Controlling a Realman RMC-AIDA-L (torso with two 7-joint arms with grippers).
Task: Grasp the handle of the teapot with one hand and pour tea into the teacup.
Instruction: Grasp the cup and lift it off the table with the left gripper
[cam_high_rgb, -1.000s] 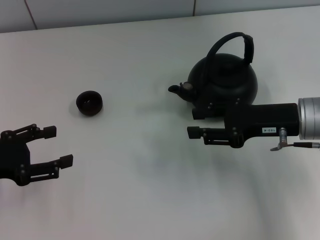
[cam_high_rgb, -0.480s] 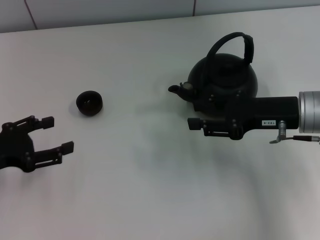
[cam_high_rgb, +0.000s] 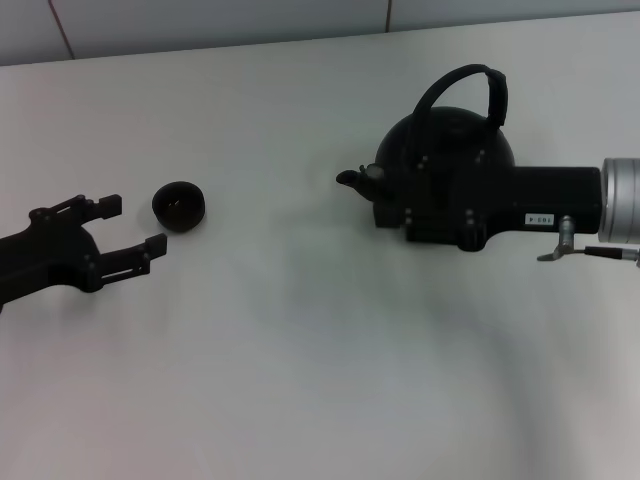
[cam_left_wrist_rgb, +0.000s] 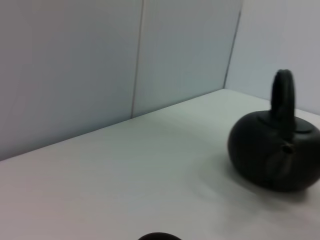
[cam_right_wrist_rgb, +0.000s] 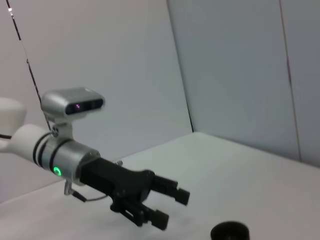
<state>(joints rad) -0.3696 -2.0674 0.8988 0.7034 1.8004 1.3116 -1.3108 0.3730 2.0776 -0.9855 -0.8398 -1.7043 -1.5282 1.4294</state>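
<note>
the left end effector (cam_high_rgb: 135, 224) is seen low over the white table (cam_high_rgb: 300, 380), its fingers spread and released, nothing between them. just beyond its tips, the teacup (cam_high_rgb: 180, 205) is set upright on the table. well apart to the right, the right end effector (cam_high_rgb: 400, 195) is held in front of the teapot (cam_high_rgb: 445, 150); its finger state cannot be told. the handle (cam_high_rgb: 465, 92) is arched above the teapot, ungrasped.

Light: you had even, soft overhead light, no glare | Shadows: faint, diffuse on the tabletop (cam_high_rgb: 300, 330) beside the teapot (cam_left_wrist_rgb: 272, 157) | Focus: your left wrist view was soft; head view was sharp.
</note>
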